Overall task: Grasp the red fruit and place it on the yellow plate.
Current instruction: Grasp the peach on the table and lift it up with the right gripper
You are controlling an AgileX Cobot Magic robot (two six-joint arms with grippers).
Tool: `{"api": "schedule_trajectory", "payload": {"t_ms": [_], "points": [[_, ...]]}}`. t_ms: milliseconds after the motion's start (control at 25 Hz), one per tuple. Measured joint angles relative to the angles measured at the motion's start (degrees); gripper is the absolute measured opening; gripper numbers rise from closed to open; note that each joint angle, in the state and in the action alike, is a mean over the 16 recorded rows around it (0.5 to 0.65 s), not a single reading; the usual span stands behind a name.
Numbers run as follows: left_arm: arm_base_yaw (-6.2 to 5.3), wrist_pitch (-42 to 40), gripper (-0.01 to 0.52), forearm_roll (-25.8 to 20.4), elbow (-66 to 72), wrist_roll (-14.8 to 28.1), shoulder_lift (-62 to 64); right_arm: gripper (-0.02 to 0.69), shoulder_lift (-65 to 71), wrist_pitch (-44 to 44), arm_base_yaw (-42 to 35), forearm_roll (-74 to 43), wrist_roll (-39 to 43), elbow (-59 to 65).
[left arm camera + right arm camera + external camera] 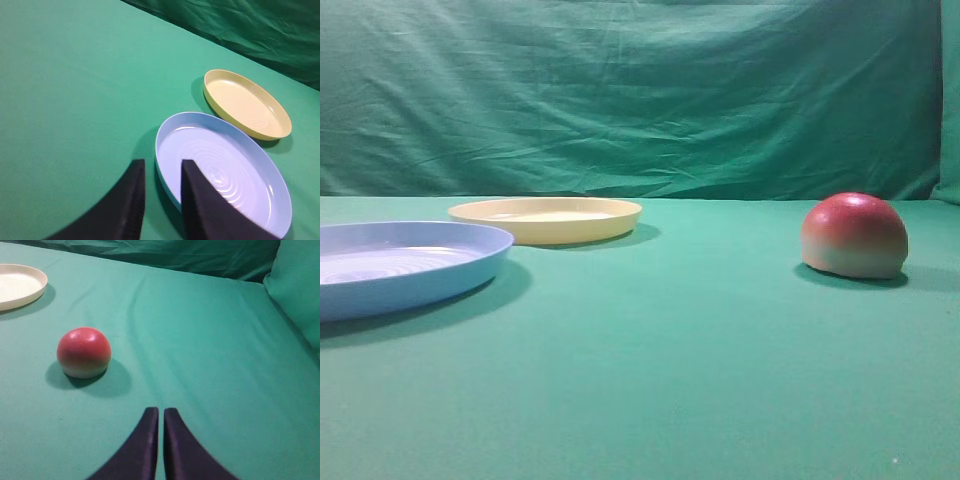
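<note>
Task not started, by the look of it: nothing grasped, nothing moved to the plate.

Right hand [160, 412]: black fingers pressed together, tips touching or nearly so, holding nothing. It sits low over the green cloth-covered desk [210, 365]. It must open before any grasp.

Glossy red dome-shaped fruit with pale yellow-green base [83, 352]: sits flat on the desk ahead and left of the right hand, well apart from it. In the high view it is on the right side [854, 235], untouched.

Left hand [161, 167]: fingers parted with a clear gap, empty, hanging just over the near rim of the shallow round light blue plastic plate [280, 200].

Shallow round pale-yellow plastic plate [272, 131]: empty, just beyond the blue one, close to it though contact can't be judged; far across the desk from the fruit [620, 222].

Left to do: open, reach, grasp, carry across, release.

Hard to see: neither arm shows in the high view; only the fingertips show in the wrist views. Yellow plate is cut off at the edge of the right wrist view. Wrinkled green backdrop cloth [640, 90] closes off everything behind.
</note>
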Motion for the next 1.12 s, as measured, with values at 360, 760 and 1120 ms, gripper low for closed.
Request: {"api": "schedule_trajectory", "payload": {"t_ms": [360,760,1120], "points": [[0.00,0.0,0.157,0.0,0.0,0.0,0.0,0.000,0.0,0.0,0.0,0.0,0.0,0.0],[0.00,0.0,0.157,0.0,0.0,0.0,0.0,0.000,0.0,0.0,0.0,0.0,0.0,0.0],[0.00,0.0,0.157,0.0,0.0,0.0,0.0,0.000,0.0,-1.1,0.0,-0.2,-0.1,0.0]]}}
